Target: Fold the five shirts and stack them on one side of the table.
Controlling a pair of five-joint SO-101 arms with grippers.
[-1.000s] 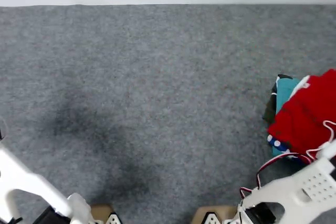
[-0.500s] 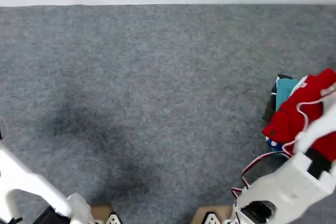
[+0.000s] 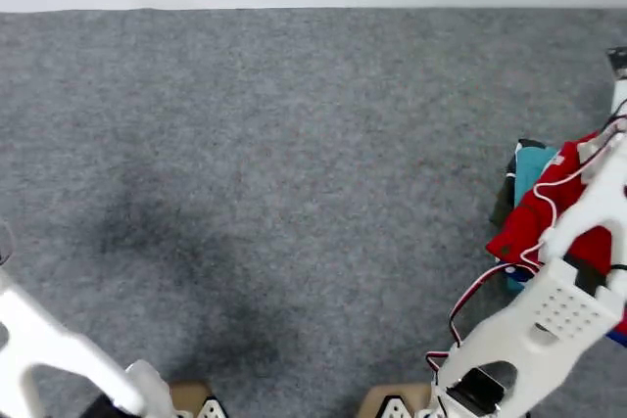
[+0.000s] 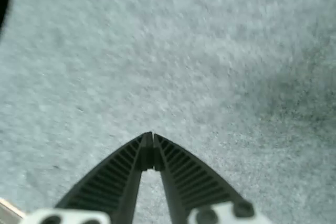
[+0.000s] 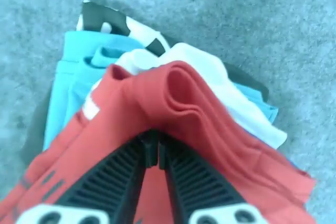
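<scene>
Right arm, jaws clenched on red shirt atop shirt stack | left arm, jaws clenched empty above surface, well apart from stack

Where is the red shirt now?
High view, right edge of the table: the red shirt lies topmost, over the white shirt and teal shirt, pinched by the right hand.

Shirt stack on table, at its right edge

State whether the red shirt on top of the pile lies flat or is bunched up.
Bunched up: the red shirt rises in a rumpled ridge where the right gripper is shut on it.
</scene>
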